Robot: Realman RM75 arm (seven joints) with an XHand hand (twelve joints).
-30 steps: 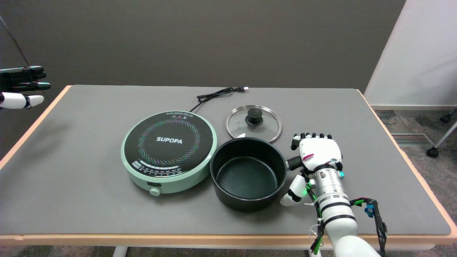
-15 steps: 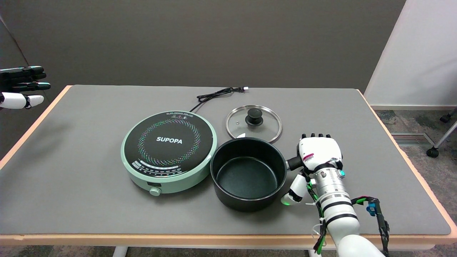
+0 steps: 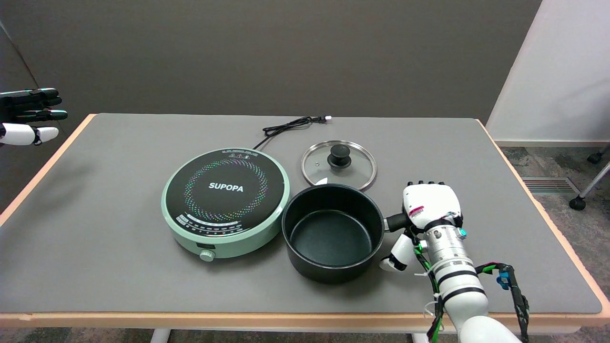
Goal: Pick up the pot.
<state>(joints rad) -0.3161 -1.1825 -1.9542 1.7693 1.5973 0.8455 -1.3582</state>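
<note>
The black pot (image 3: pixel 332 233) sits on the grey table (image 3: pixel 119 247), just right of the round green induction cooker (image 3: pixel 226 201) and touching or nearly touching its rim. Its stubby black handle (image 3: pixel 394 222) sticks out to the right, straight into the right hand (image 3: pixel 429 209). The hand lies palm down over that handle, fingers (image 3: pixel 423 183) curled over the far side and the thumb (image 3: pixel 399 252) hanging below near the pot's wall (the handle's outer end is hidden under the palm). The hand is wrapped around the handle; how firmly it grips cannot be told. The pot looks to rest on the table. Behind the pot lies the glass lid (image 3: pixel 339 165), flat with its black knob up, close to the pot's far rim. The cooker's black cord (image 3: pixel 290 125) trails toward the back edge.
</note>
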